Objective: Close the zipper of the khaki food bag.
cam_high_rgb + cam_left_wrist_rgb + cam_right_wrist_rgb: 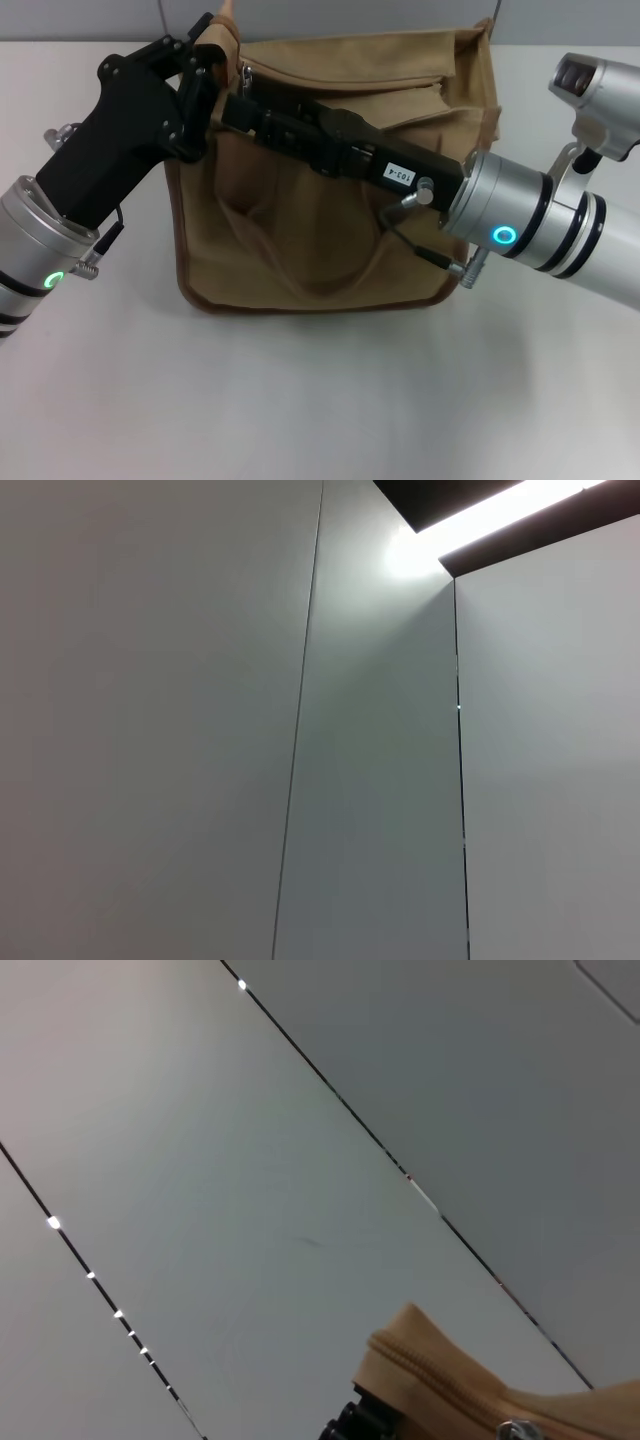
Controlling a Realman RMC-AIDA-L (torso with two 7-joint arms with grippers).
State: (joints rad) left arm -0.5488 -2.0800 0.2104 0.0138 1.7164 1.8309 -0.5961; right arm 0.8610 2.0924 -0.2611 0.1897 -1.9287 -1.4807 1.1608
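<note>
The khaki food bag [300,240] stands on the white table, front pocket and a looped handle facing me. My left gripper [205,85] is at the bag's top left corner, shut on the end of the fabric, which is pulled up there. My right gripper [238,108] reaches across the bag's top from the right and ends right beside the left gripper. The small silver slider of the zipper [245,72] shows just above it at the bag's left end. The right wrist view shows the bag's corner [440,1385] with zipper teeth and a bit of silver metal [520,1428].
The white table [300,400] runs all around the bag. A grey panel wall [200,730] stands behind the table. The right arm's silver forearm [520,215] hangs over the bag's right side.
</note>
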